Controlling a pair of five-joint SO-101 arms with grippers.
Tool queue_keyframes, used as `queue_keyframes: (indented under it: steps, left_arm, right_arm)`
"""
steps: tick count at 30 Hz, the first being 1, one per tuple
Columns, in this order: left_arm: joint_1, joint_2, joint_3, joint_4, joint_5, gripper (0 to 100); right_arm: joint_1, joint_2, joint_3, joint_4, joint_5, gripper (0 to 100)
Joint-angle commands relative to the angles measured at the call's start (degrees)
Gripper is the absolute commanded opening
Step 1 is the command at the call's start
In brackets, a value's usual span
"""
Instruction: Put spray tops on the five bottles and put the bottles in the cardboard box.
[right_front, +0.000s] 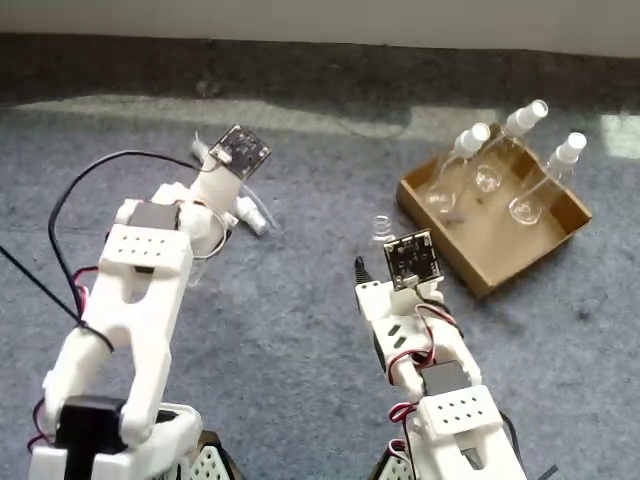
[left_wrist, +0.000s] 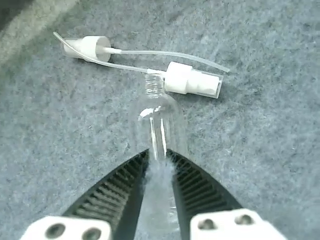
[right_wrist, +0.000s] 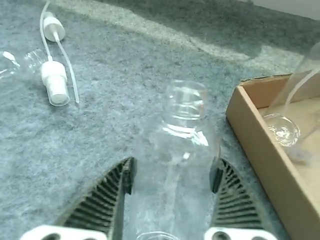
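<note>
Five bottles on show, here's the tally: three capped bottles (right_front: 440, 190) (right_front: 488, 177) (right_front: 525, 207), plus two open-necked bottles (left_wrist: 157, 120) (right_wrist: 182, 135). Three spray tops are fitted, and two loose spray tops (left_wrist: 192, 82) (left_wrist: 90, 47) are down on the desk (right_front: 300, 330). One cardboard box (right_front: 530, 258). Two grippers, left gripper (left_wrist: 158, 152) and right gripper (right_wrist: 173, 165), with one open-necked bottle in the right one only.
</note>
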Motion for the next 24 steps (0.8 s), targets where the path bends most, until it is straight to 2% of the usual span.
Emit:
queue_keyframes:
  steps: [1,6,15,18,24]
  left_arm:
    - [-0.2,7.7,-13.1,7.8,-0.2,1]
    - [0.7,16.3,-24.3,15.3,-0.2,1]
    - [12.4,27.9,-36.7,24.5,-0.2,1]
    - [12.4,32.4,-38.2,24.4,-0.2,1]
    - [8.0,40.7,-43.5,24.4,-0.2,1]
  right_arm:
    - [1.0,-1.4,-0.8,-1.7,-0.4,12.0]
    - [1.0,-1.4,-0.7,-1.7,-0.4,12.0]
    - [1.0,-1.4,-0.7,-1.7,-0.2,12.0]
    - [1.0,-1.4,-0.7,-1.7,-0.2,12.0]
    - [1.0,-1.4,-0.7,-1.7,-0.1,12.0]
